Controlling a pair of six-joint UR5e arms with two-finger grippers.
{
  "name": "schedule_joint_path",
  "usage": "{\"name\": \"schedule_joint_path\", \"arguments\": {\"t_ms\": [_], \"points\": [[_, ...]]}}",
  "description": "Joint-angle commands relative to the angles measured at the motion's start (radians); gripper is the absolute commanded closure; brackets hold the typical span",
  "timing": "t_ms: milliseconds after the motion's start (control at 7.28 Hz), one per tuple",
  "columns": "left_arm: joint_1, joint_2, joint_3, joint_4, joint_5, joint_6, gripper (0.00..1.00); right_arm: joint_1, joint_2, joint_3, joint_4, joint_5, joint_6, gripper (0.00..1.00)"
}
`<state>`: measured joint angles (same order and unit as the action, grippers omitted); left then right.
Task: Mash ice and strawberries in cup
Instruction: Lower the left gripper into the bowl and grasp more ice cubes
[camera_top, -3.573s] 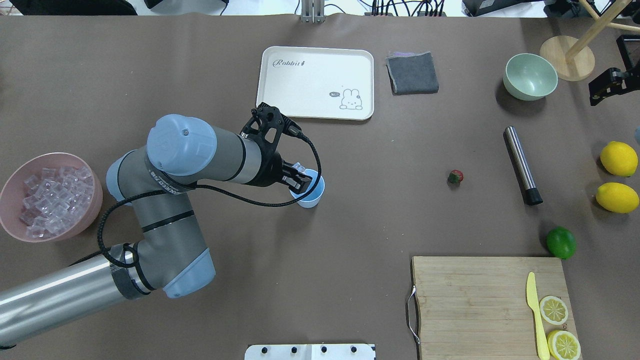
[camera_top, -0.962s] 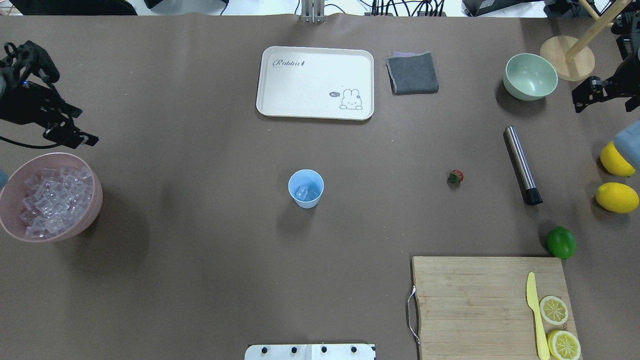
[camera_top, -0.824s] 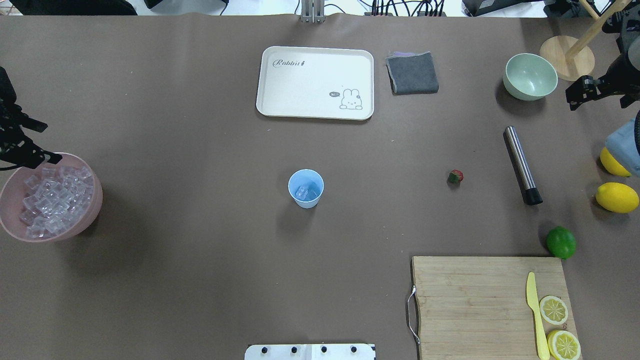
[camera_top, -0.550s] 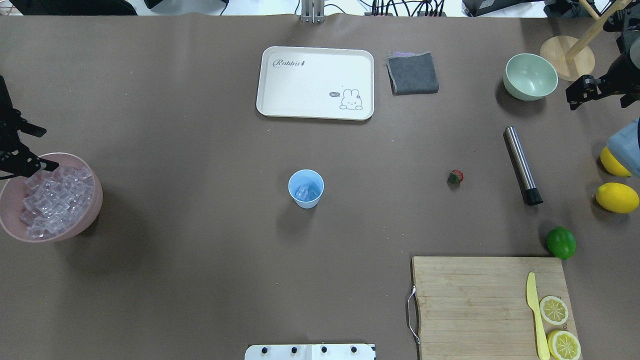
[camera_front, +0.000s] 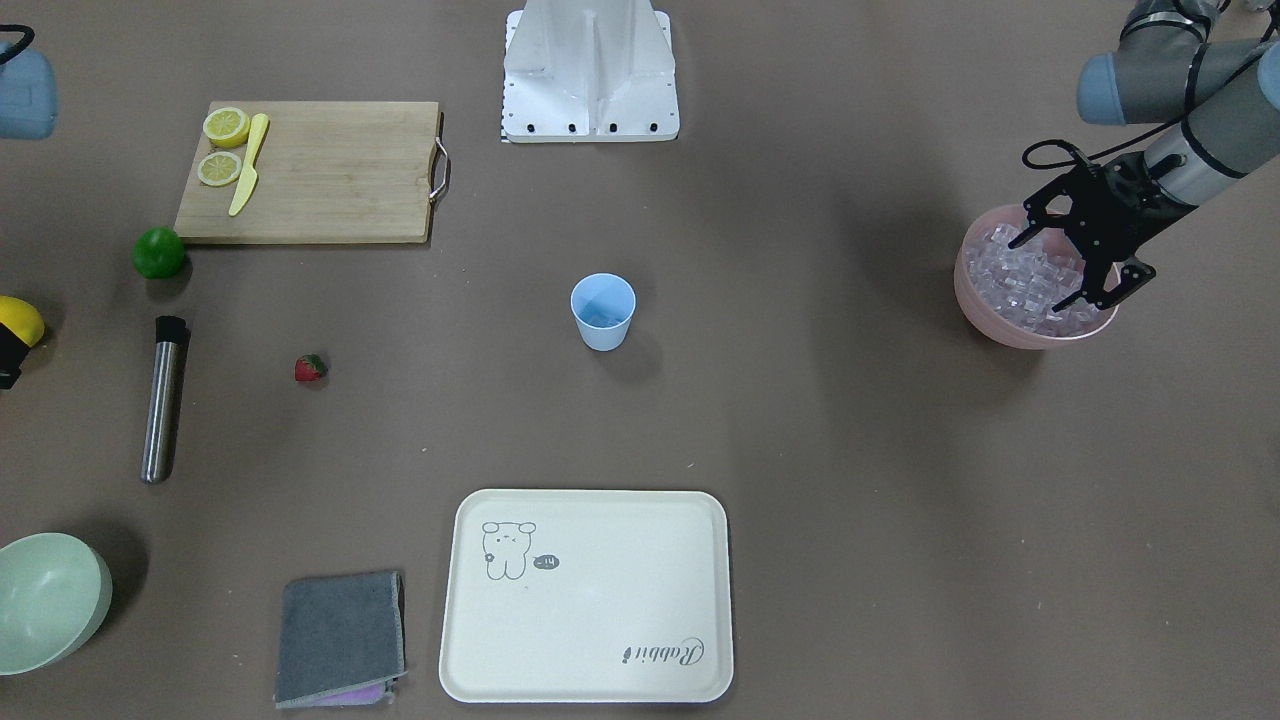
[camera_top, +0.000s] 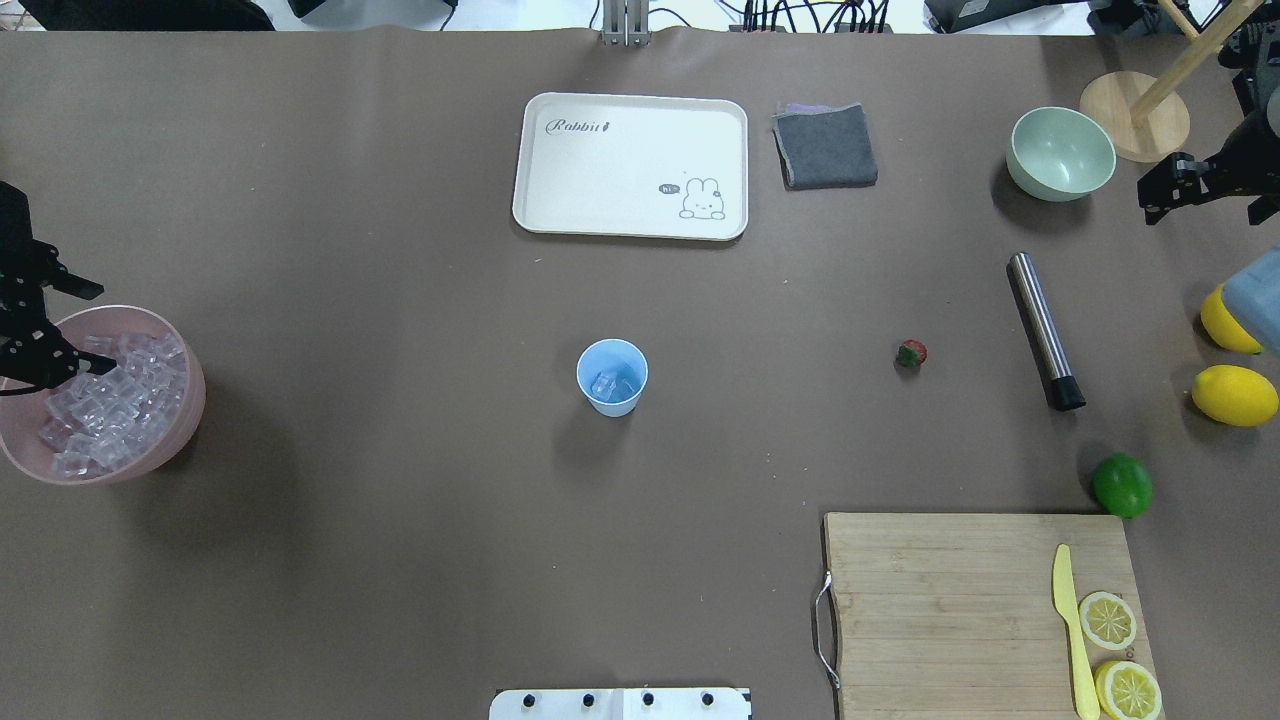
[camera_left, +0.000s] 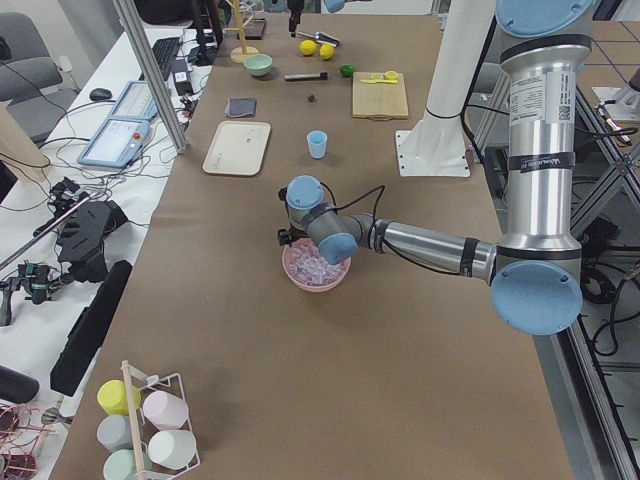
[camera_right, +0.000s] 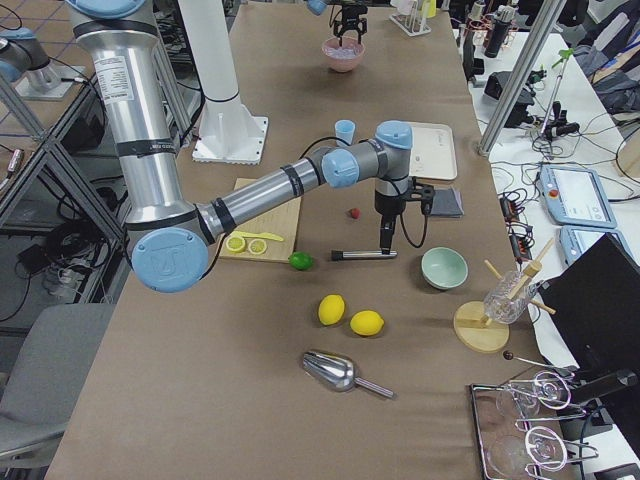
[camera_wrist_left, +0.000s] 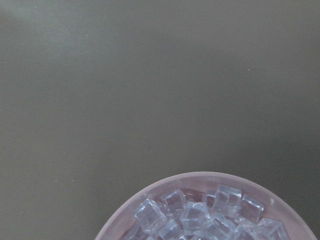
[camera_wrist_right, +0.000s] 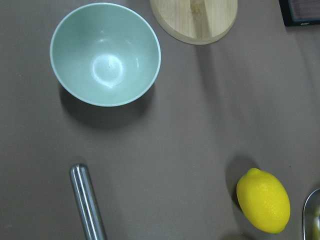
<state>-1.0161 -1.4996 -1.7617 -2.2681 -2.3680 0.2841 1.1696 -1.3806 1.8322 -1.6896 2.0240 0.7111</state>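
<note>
Find cup (camera_top: 612, 377) upright mid-table, well apart from both arms. See ice (camera_top: 611, 384) in its bottom from overhead only; from the front-facing camera, make out no clear cubes inside. Find strawberry (camera_top: 911, 353) lying on bare table between cup and metal rod (camera_top: 1045, 331), touching neither.

Place left gripper (camera_front: 1036, 276) over pink bowl (camera_front: 1000, 325), heaped with more of the same cubes. Read jaws as spread wide in the front-facing view. From overhead, lose most of the arm past the frame edge yet catch the same spread fingers above the bowl. From the left wrist camera, get only the bowl's rim and cubes, no fingers. Cannot tell whether the tips touch the cubes.

Place right gripper (camera_top: 1160, 195) at the table's right end, near green bowl (camera_top: 1061, 153). From exterior right, see it pointing straight down near one end of the rod. From the right wrist camera, get green bowl, rod end, one lemon (camera_wrist_right: 263, 200) and wooden base (camera_wrist_right: 194, 17), no fingers. These jaws are wide apart.
</note>
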Motion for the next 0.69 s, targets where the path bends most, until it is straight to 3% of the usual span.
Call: {"name": "schedule_joint_path", "arguments": {"t_ms": [0, 550], "points": [[0.057, 0.024, 0.001, -0.002, 0.003, 0.004, 0.04, -0.001, 0.000, -0.001, 0.001, -0.007, 0.022, 0.00], [0.079, 0.053, 0.004, -0.002, 0.003, 0.004, 0.04, -0.001, 0.002, -0.002, 0.001, -0.024, 0.024, 0.00]]}}
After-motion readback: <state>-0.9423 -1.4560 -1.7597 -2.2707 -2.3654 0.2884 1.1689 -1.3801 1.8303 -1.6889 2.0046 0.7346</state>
